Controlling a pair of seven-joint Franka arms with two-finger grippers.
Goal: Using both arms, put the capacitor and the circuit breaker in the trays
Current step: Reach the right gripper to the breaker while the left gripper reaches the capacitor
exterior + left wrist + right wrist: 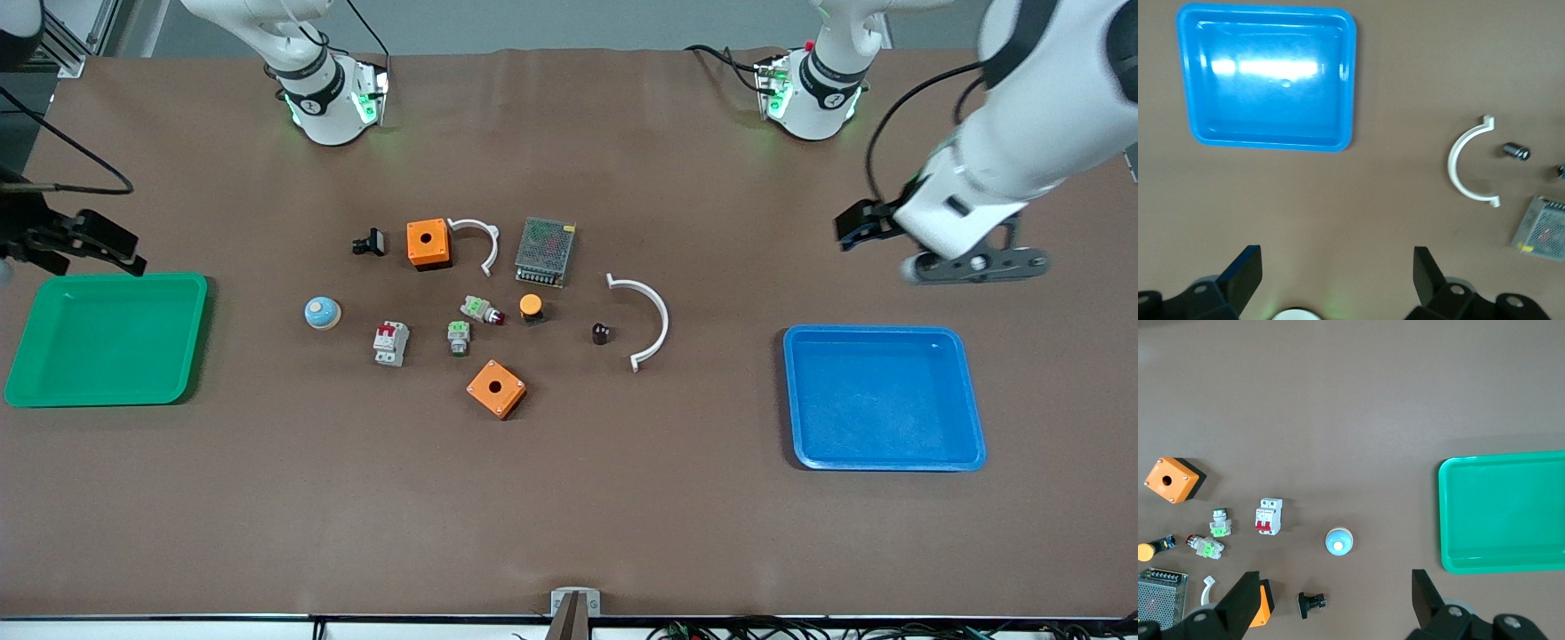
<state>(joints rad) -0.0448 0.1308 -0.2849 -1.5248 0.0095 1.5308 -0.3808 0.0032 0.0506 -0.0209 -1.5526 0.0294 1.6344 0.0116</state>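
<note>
On table centre: capacitor (601, 333) beside white clamp (647, 320); circuit breaker (390, 343) near blue-domed bell (322, 312). Neither yet picked. Left gripper (1337, 277), right gripper (1335, 603) spread, empty, raised near trays.

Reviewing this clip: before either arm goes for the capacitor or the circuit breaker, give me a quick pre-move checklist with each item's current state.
1. Left gripper open, nothing between its fingers: ok.
2. Right gripper open, nothing held: ok.
3. Capacitor lying free on the table beside the larger white curved bracket, not touching it: ok.
4. Circuit breaker unobstructed, apart from the blue-domed part: ok.
5. Blue tray holds nothing: ok.
6. Green tray holds nothing: ok.
</note>
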